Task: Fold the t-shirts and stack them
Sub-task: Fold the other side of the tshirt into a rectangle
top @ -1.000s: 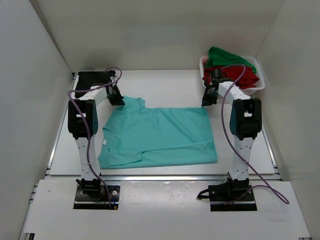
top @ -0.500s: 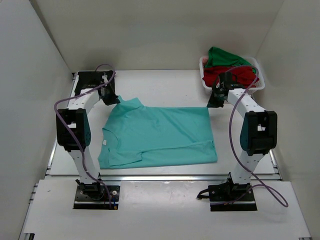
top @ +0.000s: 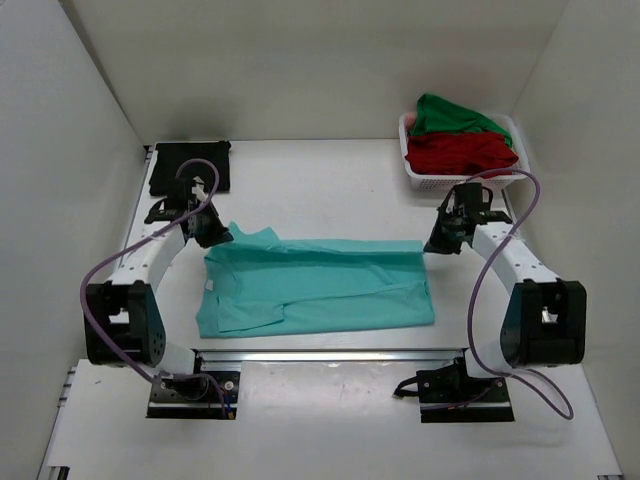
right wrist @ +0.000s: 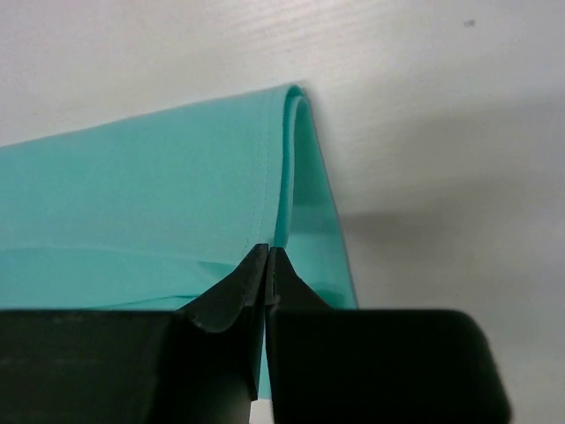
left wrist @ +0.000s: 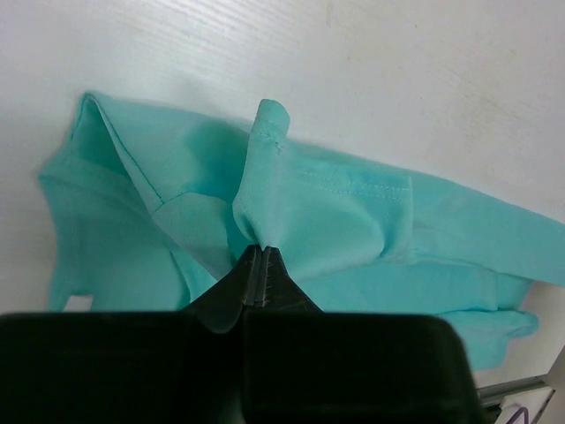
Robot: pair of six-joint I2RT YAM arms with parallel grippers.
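Observation:
A teal t-shirt (top: 320,290) lies spread in the middle of the table, its far edge lifted and drawn toward the near side. My left gripper (top: 219,236) is shut on the far left corner by the sleeve (left wrist: 291,190). My right gripper (top: 432,245) is shut on the far right hem corner (right wrist: 296,177). A small white neck label (top: 209,287) shows at the shirt's left edge. A black t-shirt (top: 190,166) lies flat at the back left. A red t-shirt (top: 455,152) and a green t-shirt (top: 450,113) are heaped at the back right.
The white lattice basket (top: 430,180) holding the red and green shirts stands at the back right corner, just beyond my right arm. White walls close in on three sides. A metal rail (top: 330,355) runs along the table's near edge.
Both grippers have come toward the near side, pulling the teal shirt's far edge up and over. Both arms have swung outward and lower.

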